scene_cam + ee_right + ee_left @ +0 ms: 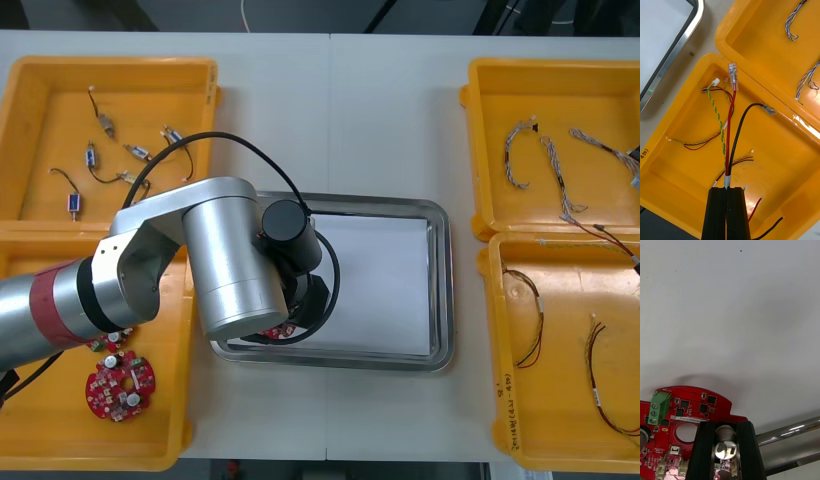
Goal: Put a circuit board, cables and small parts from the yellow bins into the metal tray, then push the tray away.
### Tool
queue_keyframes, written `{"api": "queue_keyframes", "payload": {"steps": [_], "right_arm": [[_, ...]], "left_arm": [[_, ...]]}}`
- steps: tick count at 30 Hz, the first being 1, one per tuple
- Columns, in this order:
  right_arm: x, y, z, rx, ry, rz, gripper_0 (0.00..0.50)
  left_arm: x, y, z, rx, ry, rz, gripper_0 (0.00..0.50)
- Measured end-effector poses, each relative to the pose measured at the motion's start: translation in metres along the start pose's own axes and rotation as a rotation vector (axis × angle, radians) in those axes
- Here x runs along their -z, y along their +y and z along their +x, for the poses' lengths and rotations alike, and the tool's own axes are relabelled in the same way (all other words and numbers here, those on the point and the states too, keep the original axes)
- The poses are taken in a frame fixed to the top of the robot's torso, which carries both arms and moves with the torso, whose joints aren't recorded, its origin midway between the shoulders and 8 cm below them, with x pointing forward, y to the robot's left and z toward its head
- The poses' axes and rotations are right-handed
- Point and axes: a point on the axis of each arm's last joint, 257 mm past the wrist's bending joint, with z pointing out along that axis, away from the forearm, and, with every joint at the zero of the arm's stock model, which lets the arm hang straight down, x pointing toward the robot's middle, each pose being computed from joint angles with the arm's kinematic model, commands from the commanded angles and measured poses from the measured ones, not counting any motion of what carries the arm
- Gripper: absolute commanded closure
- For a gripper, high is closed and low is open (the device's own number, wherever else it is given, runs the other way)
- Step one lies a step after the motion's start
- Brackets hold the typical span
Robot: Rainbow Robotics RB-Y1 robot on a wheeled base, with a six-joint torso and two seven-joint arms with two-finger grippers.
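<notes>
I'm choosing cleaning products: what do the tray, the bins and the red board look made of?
Tray: metal, probably steel, by its shiny mirror-like rim; white matte inside. Bins: seemingly plastic, uniform yellow with rounded moulded rims. Board, in the left hand: likely glossy red-coated laminate, carrying dark chips and a green block.

Light table (340, 100), yellow bins (50, 120), metal tray (385, 290)

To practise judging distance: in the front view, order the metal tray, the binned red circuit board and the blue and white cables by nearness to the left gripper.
1. Metal tray: beneath the left gripper.
2. Red circuit board: near left bin.
3. Blue and white cables: far right bin.
</notes>
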Motion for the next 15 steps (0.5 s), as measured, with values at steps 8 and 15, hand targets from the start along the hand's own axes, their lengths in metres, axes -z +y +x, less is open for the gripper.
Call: {"api": "queue_keyframes", "payload": {"steps": [8, 15], "right_arm": [[0.0, 0.0, 0.0, 0.0, 0.0, 0.0, 0.5], [0.0, 0.0, 0.0003, 0.0, 0.001, 0.0, 0.5]], "left_arm": [[-0.0084, 0.0016, -0.0027, 0.002, -0.013, -0.003, 0.327], [-0.01, 0.0023, -0.0026, 0.004, -0.015, -0.006, 0.0]]}}
